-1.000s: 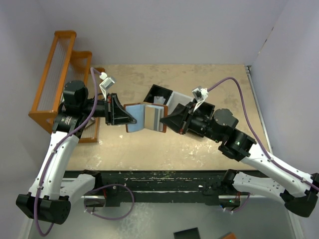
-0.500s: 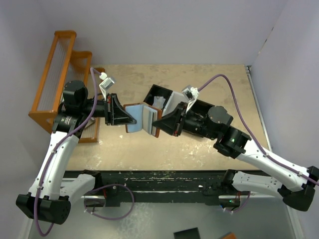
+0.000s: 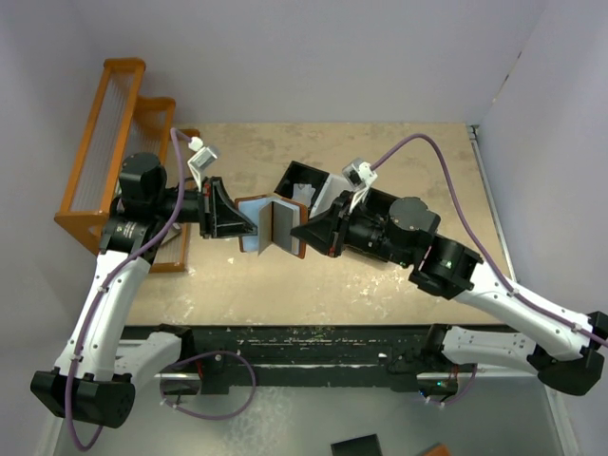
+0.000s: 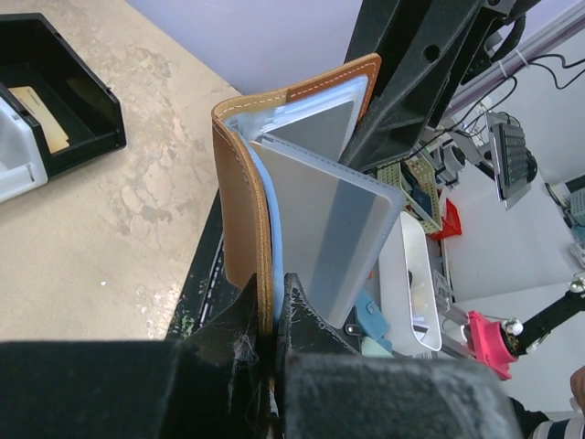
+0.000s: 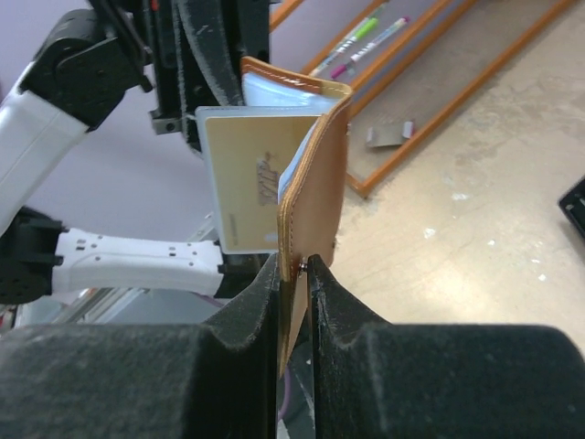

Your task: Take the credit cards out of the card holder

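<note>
Between left gripper [image 4: 274,297] and right gripper [image 5: 294,270], each pinching a flap: folded card holder [image 4: 239,210] tighter than 1 s ago. Probably eases credit card [image 5: 242,183] out.

The card holder [image 4: 239,210] sits between left jaws and right jaws (a card [image 5: 245,178] seemingly inside), tray [image 3: 290,175] behind.

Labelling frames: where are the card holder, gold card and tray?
card holder [image 5: 318,174]: right wrist view, brown outer flap.
gold card [image 5: 242,178]: right wrist view, card face.
tray [image 4: 99,117]: left wrist view, black wall.
</note>
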`<move>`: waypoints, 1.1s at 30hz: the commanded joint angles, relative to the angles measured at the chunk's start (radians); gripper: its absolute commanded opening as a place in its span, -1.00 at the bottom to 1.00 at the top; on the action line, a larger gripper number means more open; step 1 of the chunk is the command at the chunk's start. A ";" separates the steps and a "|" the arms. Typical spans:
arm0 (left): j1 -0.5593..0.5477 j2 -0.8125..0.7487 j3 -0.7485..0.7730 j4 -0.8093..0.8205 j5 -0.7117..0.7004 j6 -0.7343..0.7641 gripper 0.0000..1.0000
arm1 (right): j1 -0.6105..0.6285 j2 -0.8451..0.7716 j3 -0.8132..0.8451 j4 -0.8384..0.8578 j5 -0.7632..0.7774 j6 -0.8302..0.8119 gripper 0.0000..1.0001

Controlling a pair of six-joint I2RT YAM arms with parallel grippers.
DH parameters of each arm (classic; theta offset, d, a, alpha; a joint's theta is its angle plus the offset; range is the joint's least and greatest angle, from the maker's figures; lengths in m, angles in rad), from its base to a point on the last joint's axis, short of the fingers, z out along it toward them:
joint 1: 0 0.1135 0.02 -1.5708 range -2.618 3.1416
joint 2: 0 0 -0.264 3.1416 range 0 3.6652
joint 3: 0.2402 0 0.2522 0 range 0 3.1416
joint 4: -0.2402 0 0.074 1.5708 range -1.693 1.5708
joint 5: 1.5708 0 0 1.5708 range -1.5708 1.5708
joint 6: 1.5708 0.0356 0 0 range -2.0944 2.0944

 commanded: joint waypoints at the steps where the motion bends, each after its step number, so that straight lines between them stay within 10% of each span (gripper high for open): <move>1: 0.000 -0.024 0.032 0.049 0.034 0.016 -1.00 | 0.009 0.027 0.091 -0.089 0.169 -0.001 -0.75; 18: -0.001 -0.027 0.044 0.003 0.032 0.075 -1.00 | 0.015 0.026 0.036 -0.013 0.128 0.037 -0.29; 28: -0.001 -0.034 0.042 0.007 0.027 0.077 -1.00 | 0.015 -0.021 -0.001 0.066 0.076 0.038 -1.00; 33: 0.000 0.011 0.073 -0.201 -0.064 0.319 0.07 | 0.015 -0.066 0.049 -0.065 0.147 0.008 -1.00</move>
